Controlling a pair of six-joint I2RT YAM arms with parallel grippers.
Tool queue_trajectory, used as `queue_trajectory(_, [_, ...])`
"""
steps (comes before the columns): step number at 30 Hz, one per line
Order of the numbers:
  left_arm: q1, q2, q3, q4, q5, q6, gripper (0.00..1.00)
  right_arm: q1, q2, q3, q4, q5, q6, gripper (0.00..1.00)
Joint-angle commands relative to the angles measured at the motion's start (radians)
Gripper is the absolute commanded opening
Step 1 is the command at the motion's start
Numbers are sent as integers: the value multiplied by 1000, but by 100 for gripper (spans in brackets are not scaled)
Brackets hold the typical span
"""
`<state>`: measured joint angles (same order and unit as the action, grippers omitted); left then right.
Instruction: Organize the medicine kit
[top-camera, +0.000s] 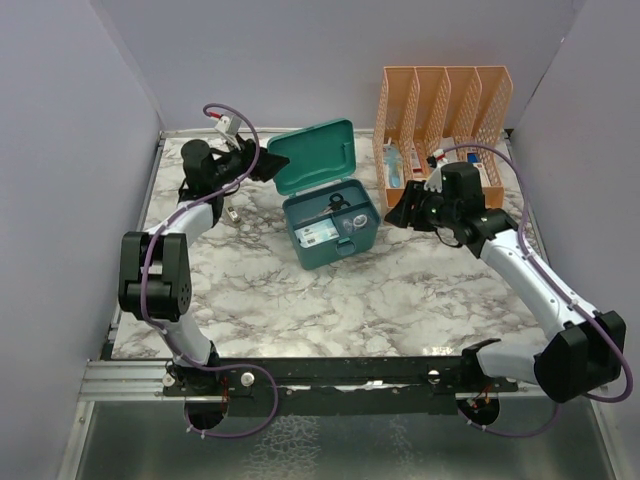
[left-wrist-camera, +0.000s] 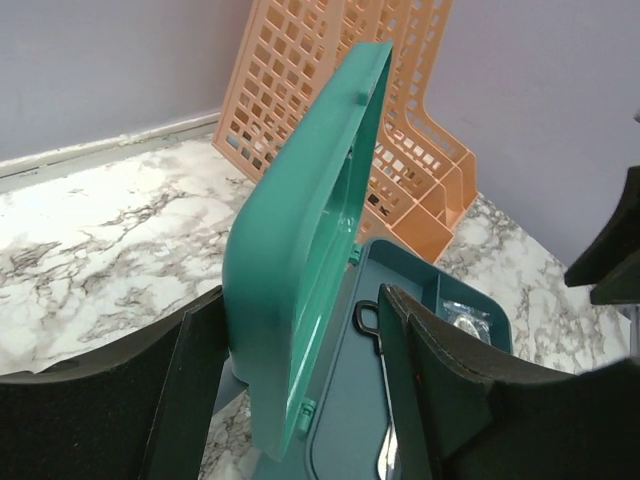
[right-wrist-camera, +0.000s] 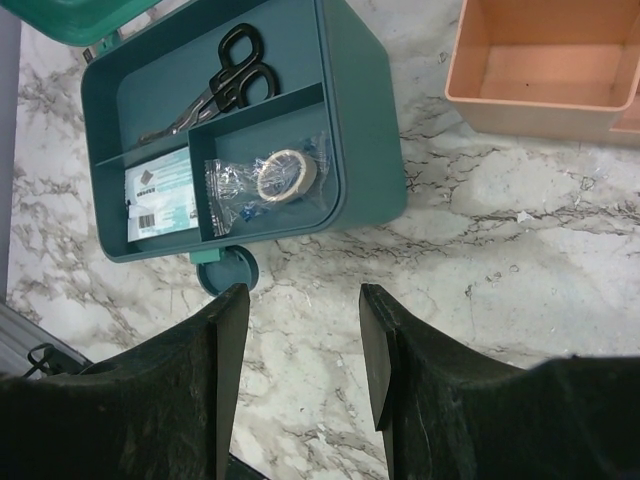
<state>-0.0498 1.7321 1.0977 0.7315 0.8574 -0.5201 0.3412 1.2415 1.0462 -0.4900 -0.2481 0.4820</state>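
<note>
Medicine kit (top-camera: 330, 225) at middle of bench (top-camera: 400, 300), open, lid (left-wrist-camera: 300, 260) upright. Left fingers (left-wrist-camera: 200, 390) wide, straddling the lid, not clamped. Right fingers (right-wrist-camera: 215, 390) wide, empty, near the kit. Likely lid closing: swing it slowly about the hinge, check scissors (right-wrist-camera: 225, 85) and tape roll (right-wrist-camera: 285, 175) lie flat

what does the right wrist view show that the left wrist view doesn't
Only the right wrist view: the white barcoded packet and the front latch. Only the left wrist view: the left hand straddling the raised lid. Both: the medicine kit, the scissors, the bagged tape roll and the orange organizer.
</note>
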Motion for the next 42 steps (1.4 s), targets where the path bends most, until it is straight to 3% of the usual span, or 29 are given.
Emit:
queue_trajectory(1, [-4, -97, -39, 22, 74, 1, 62, 7, 20, -2, 49, -8, 8, 48])
queue_trajectory(17, [-45, -251, -200, 10, 121, -45, 65, 8, 41, -23, 94, -24, 15, 48])
queue_trajectory(31, [-53, -529, -351, -86, 118, -98, 79, 9, 11, -55, 112, -50, 27, 48])
queue_trajectory(34, [-53, -575, -354, -191, 82, -70, 81, 8, -1, -54, 113, -59, 31, 48])
queue_trajectory(40, [-58, -553, -232, -623, -167, 43, 86, 8, -1, -67, 150, -95, 57, 50])
queue_trajectory(42, [-63, -528, -219, -700, -205, 51, 87, 9, 11, -65, 158, -93, 62, 51])
